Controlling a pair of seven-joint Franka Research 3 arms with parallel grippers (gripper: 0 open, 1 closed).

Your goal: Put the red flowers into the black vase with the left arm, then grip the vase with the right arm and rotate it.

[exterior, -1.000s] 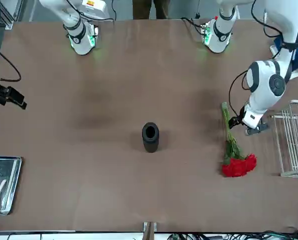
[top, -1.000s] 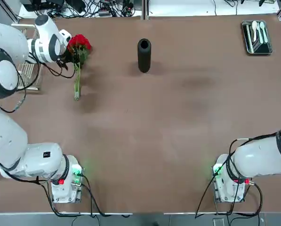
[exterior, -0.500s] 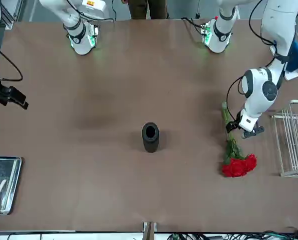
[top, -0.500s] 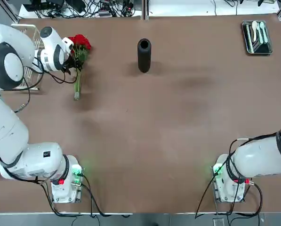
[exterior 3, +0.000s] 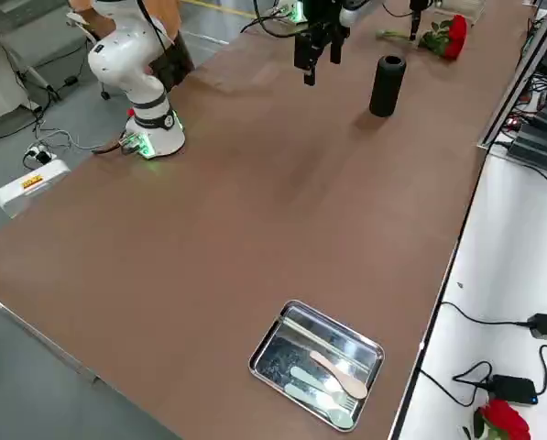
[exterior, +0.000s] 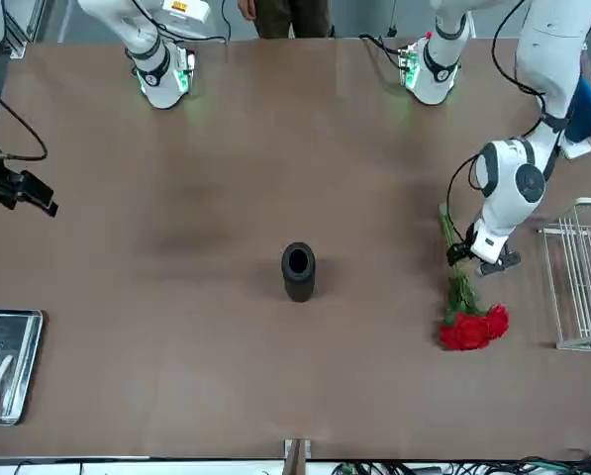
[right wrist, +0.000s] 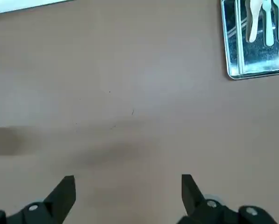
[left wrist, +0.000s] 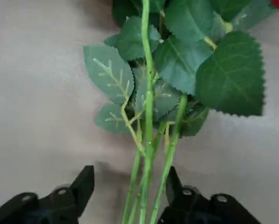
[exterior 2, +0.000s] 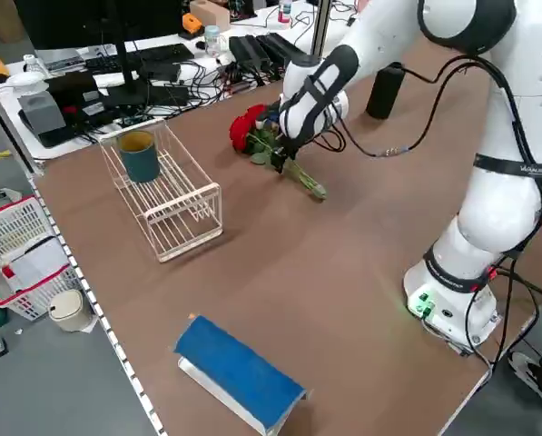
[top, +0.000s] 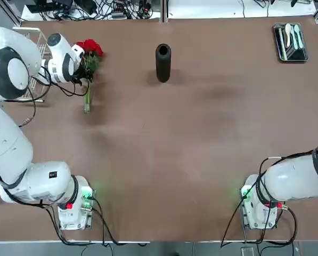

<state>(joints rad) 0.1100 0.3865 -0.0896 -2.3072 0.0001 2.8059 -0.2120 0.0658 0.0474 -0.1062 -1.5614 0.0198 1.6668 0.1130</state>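
- Going left to right in the top view: white rack at the far left, partly under the left arm; same spot as before, no part in the job
- left gripper just changed: it has shifted from beside the bunch to over its stems; jaws parted, one finger on each side of the stems; nothing clamped, so released for now; looks like the pick is being lined up, closing probably next
- red flowers lying on the table near the rack; blooms toward the far edge, stem ends toward the robot; bunch hasn't moved; the grip must catch all the stems, else one could slip out on the lift
- black vase upright right of the flowers, well apart from them, mouth up; unchanged, nothing in it that I can see; bunch will need lifting and turning stems-down; slim vase could tip if knocked
- metal tray with cutlery at the far right; unchanged, not needed
- right gripper past the top view's right edge, jaws spread, holding nothing; waiting; vase grip and rotation both still to do
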